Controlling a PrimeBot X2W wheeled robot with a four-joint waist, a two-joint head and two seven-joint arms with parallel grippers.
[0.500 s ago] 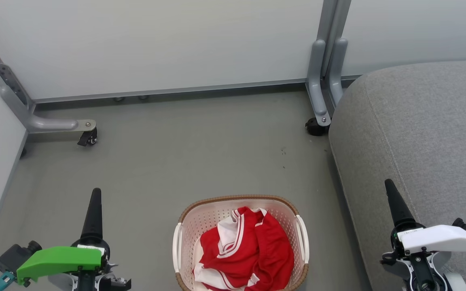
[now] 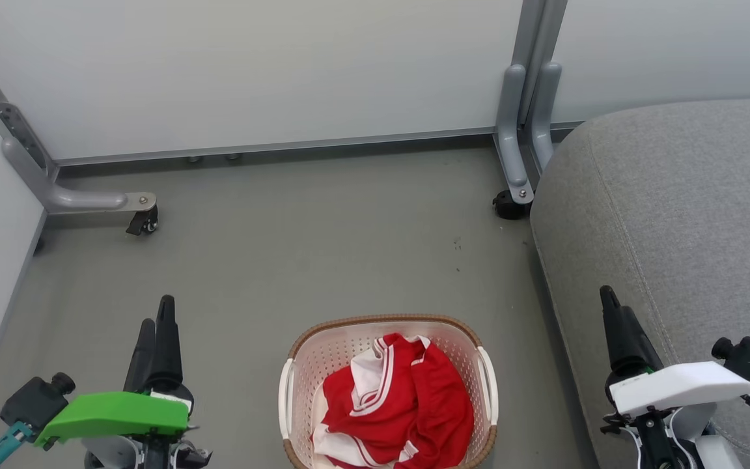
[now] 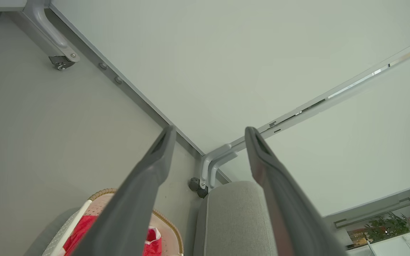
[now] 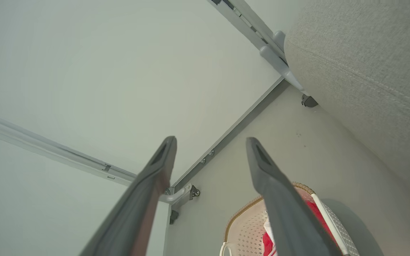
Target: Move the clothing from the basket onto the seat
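Observation:
The clothing [image 2: 401,404], red fabric with white stripes, lies bunched in the basket [image 2: 381,320] on the floor at bottom centre of the head view. To the right rises the grey seat [image 2: 674,221]. My left gripper [image 2: 157,311] hangs left of the basket and my right gripper [image 2: 609,303] hangs right of it, at the seat's front edge. The left gripper [image 3: 210,129] and the right gripper [image 4: 211,139] both stand open and empty. The wrist views catch the basket [image 3: 171,227] [image 4: 247,209], a bit of clothing [image 3: 80,231] [image 4: 267,245] and the seat [image 3: 233,220] [image 4: 368,71].
Pale partition panels close off the back and the left. Their grey metal feet end in casters [image 2: 142,221] [image 2: 508,205] on the floor. Bare grey floor [image 2: 323,247] stretches between the panels and the basket.
Both grippers have shifted inward toward the basket and rolled a little. The left one's second finger now shows beside the first. Basket and clothing lie as before.

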